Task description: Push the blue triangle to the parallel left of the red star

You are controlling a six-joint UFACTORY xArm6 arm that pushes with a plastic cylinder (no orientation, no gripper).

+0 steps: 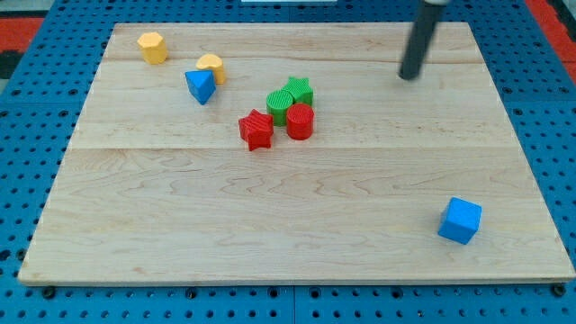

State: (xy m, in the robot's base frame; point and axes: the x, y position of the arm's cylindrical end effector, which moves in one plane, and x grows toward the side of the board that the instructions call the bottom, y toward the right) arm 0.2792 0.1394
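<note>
The blue triangle (200, 86) lies at the view's upper left, touching a yellow block (212, 67) just above it. The red star (256, 129) lies near the board's middle, below and to the right of the triangle. My tip (409, 76) is at the view's upper right, far to the right of both and touching no block.
A red cylinder (300, 121), a green star (298, 91) and a green round block (280, 106) cluster just right of the red star. A yellow hexagon block (153, 47) sits at the top left. A blue cube (461, 220) sits at the lower right. The wooden board (288, 225) lies on blue pegboard.
</note>
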